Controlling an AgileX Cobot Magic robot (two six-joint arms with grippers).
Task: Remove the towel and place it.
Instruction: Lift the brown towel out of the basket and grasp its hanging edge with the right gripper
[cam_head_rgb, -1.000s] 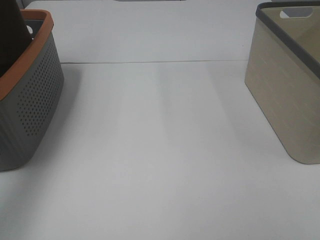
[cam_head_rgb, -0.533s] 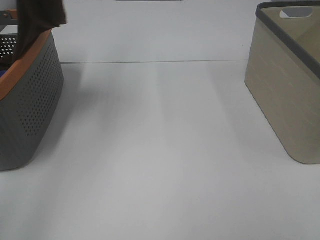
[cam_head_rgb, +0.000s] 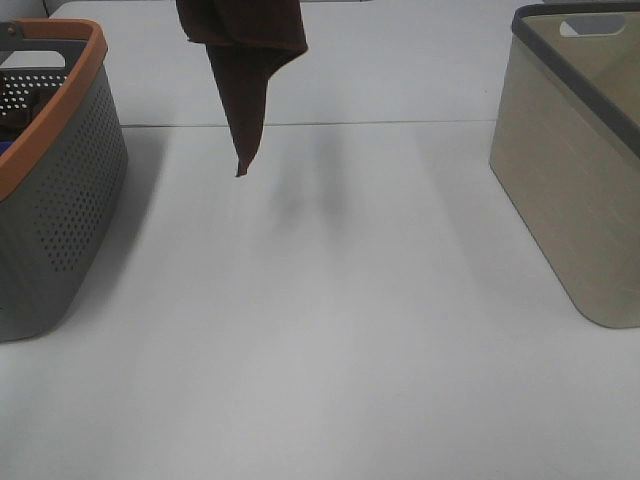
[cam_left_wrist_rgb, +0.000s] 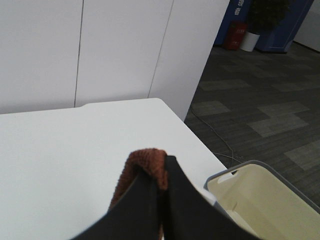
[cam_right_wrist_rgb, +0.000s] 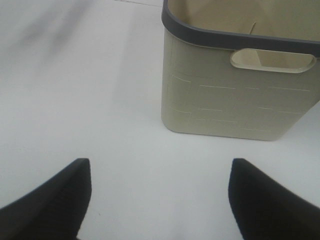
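Observation:
The dark brown towel (cam_head_rgb: 244, 62) hangs in the air above the white table (cam_head_rgb: 330, 320), between the two baskets and nearer the left one, its lower corner pointing down. Its top runs out of the exterior view, so the hand holding it is not seen there. In the left wrist view my left gripper (cam_left_wrist_rgb: 159, 192) is shut on a fold of the towel (cam_left_wrist_rgb: 146, 162), pinched between the black fingers (cam_left_wrist_rgb: 187, 210). My right gripper (cam_right_wrist_rgb: 157, 195) is open and empty, well above the table, facing the beige basket (cam_right_wrist_rgb: 235, 95).
A grey perforated basket with an orange rim (cam_head_rgb: 55, 190) stands at the left edge, with dark items inside. The beige basket with a grey rim (cam_head_rgb: 575, 170) stands at the right and shows in the left wrist view (cam_left_wrist_rgb: 260, 200). White table lies between them.
The towel has been lifted out of the grey basket and carried to the right, now hanging over the table. The right gripper's view gives no earlier frame.

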